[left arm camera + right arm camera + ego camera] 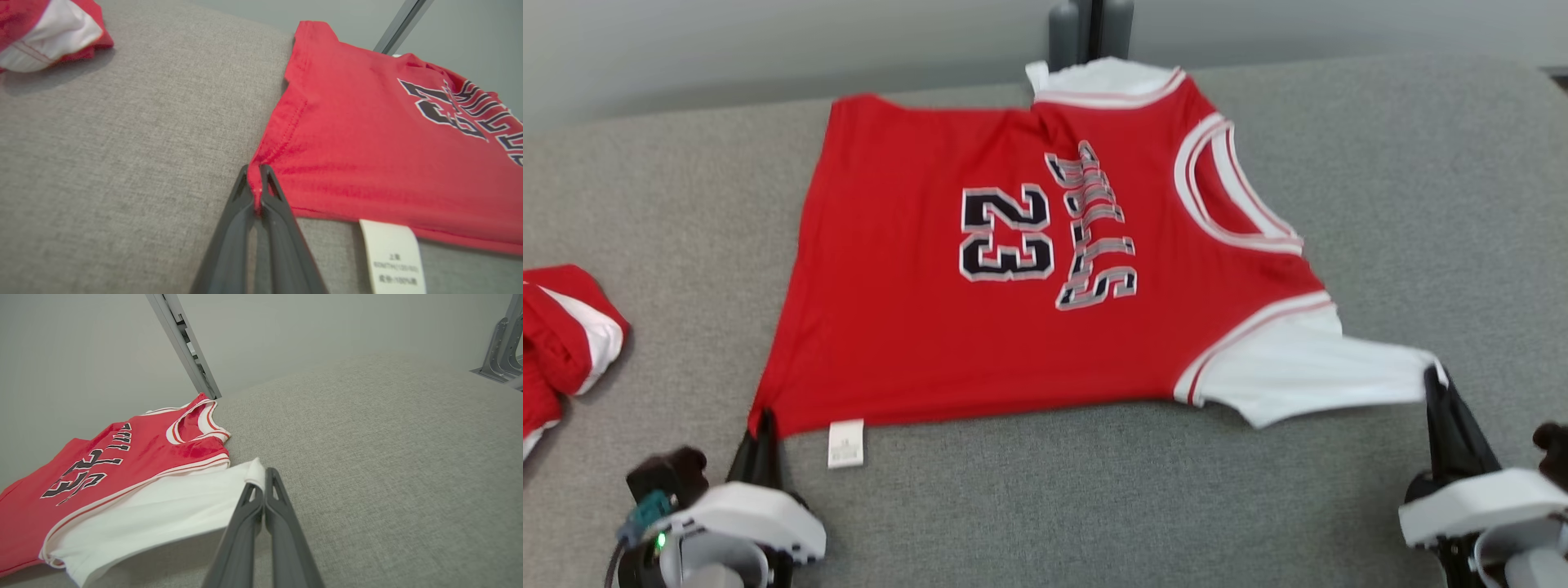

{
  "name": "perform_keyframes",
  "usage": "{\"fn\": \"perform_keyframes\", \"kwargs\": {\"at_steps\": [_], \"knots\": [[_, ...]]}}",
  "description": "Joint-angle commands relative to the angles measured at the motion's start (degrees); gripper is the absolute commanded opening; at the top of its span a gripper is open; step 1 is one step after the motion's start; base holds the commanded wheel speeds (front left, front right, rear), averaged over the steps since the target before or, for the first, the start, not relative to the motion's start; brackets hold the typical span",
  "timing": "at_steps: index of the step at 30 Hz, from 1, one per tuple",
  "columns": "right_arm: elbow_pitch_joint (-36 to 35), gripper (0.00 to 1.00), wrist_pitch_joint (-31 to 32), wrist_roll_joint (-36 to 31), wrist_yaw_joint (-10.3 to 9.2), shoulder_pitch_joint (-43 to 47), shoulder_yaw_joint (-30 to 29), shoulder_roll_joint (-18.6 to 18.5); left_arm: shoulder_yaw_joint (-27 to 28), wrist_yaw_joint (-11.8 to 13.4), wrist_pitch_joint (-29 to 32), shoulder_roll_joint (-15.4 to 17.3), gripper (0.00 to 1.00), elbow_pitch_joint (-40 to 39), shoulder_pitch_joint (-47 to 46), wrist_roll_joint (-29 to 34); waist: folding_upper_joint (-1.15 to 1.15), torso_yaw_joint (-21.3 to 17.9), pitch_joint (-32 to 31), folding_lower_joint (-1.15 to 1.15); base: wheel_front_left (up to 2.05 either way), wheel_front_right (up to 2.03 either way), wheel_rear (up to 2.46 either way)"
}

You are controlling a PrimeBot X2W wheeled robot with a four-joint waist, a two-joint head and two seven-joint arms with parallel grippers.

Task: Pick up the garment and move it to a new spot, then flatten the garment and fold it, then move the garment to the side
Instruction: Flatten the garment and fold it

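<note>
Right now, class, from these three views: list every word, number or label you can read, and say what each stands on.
"23": dark, white-edged numerals on the chest of the red jersey.
"BULLS": lettering beside the number; its first letters are blurred, so this reading is uncertain.
White tag at the jersey's hem: small print, too blurred to read.

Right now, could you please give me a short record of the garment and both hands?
surface: grey cloth surface
garment: red jersey, spread flat, number 23 facing up
left hand: shut on the jersey's red hem corner
right hand: shut on the white sleeve tip
tag: care label at the near hem
nearby: second red garment, bunched, far left
</note>
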Motion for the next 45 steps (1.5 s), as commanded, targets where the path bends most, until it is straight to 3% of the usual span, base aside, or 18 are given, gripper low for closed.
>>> {"fn": "perform_keyframes", "kwargs": {"at_steps": [1, 10, 20, 29, 44, 45], "knots": [[0.1, 0.0, -0.5, 0.2, -0.33, 1.5, -0.7, -0.7, 0.4, 0.5, 0.0, 0.9, 0.0, -0.1, 1.9, -0.5, 0.0, -0.1, -3.1, 0.0, 0.0, 0.0, 0.0], [1.2, 0.0, -0.5, 0.7, -0.33, 10.8, 2.8, -1.4, -2.2, 0.9, 0.0, 0.8, 0.0, -3.4, 13.4, -1.4, 0.0, -0.6, -12.4, 0.0, 0.0, 0.0, 0.0], [-1.2, 0.0, -0.5, 2.8, -0.33, 15.9, 3.8, -2.1, -2.3, 0.5, 0.0, 0.8, 0.0, -8.5, 18.8, -3.9, 0.0, 0.0, -14.2, 0.0, 0.0, 0.0, 0.0], [-0.6, 0.0, -0.4, 1.0, -0.24, 4.2, 2.5, -1.9, -5.2, 0.0, 0.0, 0.7, 0.0, -13.7, 10.5, -2.4, 0.0, 1.9, -9.6, 0.0, 0.0, 0.0, 0.0], [14.2, 0.0, -0.4, -4.9, -0.19, -17.5, 3.6, -1.2, -9.4, 2.1, 0.0, 0.7, 0.0, -2.7, -7.0, 1.2, 0.0, 3.6, 0.7, 0.0, 0.0, 0.0, 0.0], [15.1, 0.0, -0.4, -5.6, -0.19, -18.5, 3.8, -1.2, -9.4, 2.1, 0.0, 0.7, 0.11, -2.3, -7.8, 1.5, 0.0, 3.6, 1.3, 0.0, 0.0, 0.0, 0.0]]}}
